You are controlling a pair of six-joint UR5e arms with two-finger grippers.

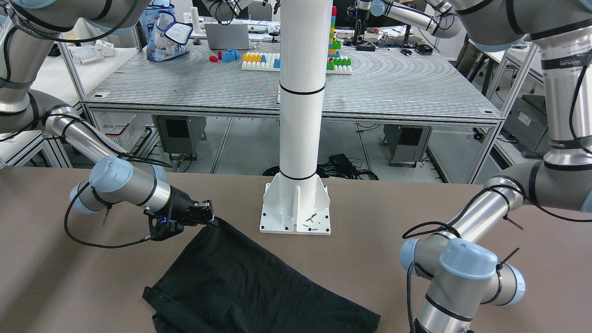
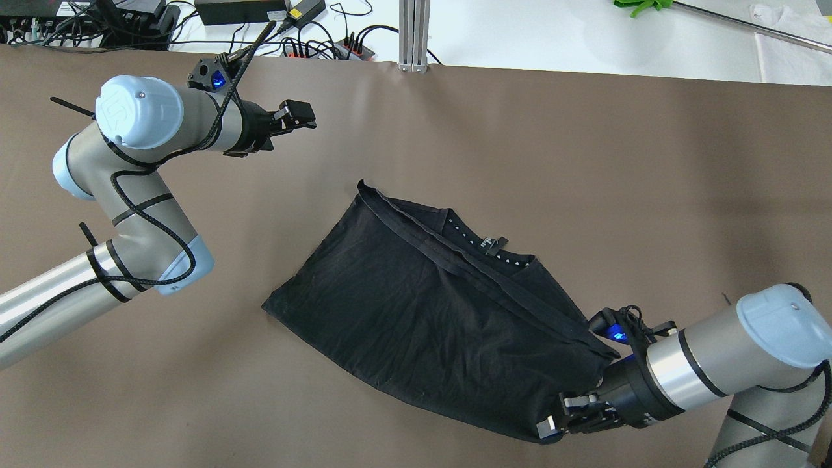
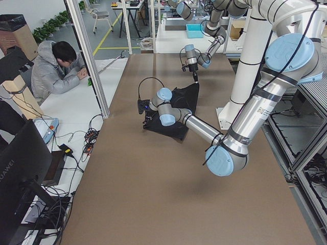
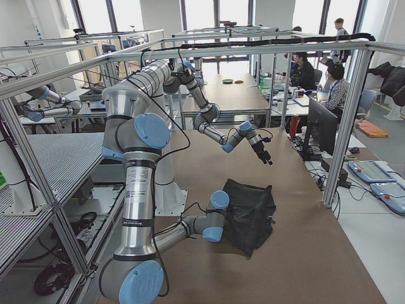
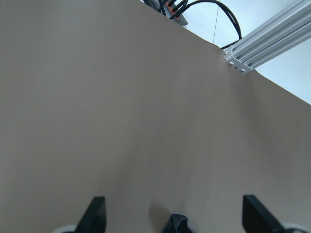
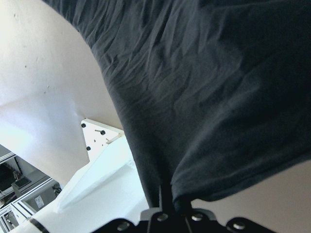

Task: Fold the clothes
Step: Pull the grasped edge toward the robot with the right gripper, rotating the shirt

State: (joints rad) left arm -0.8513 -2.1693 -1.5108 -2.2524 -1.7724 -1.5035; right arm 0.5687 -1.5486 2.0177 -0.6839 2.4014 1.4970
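The clothes are one black garment (image 2: 429,305), lying mostly flat in the middle of the brown table (image 2: 585,162) with a hemmed edge folded over along its far side. My right gripper (image 2: 552,426) is shut on the garment's near right corner. The right wrist view shows the fabric (image 6: 204,97) pinched between the fingers and spreading away from them. In the front view this corner (image 1: 217,223) is held well above the table beside the pole's base. My left gripper (image 2: 305,117) hovers over bare table near the far left edge, well away from the garment (image 1: 240,277). Its fingers (image 5: 95,213) are spread open with nothing between them.
A white pole on a bolted base plate (image 1: 296,210) stands at the robot's side of the table, close to the held corner. Cables and power bricks (image 2: 247,13) and an aluminium post (image 2: 415,32) lie beyond the far edge. A person (image 3: 56,69) sits beside the table.
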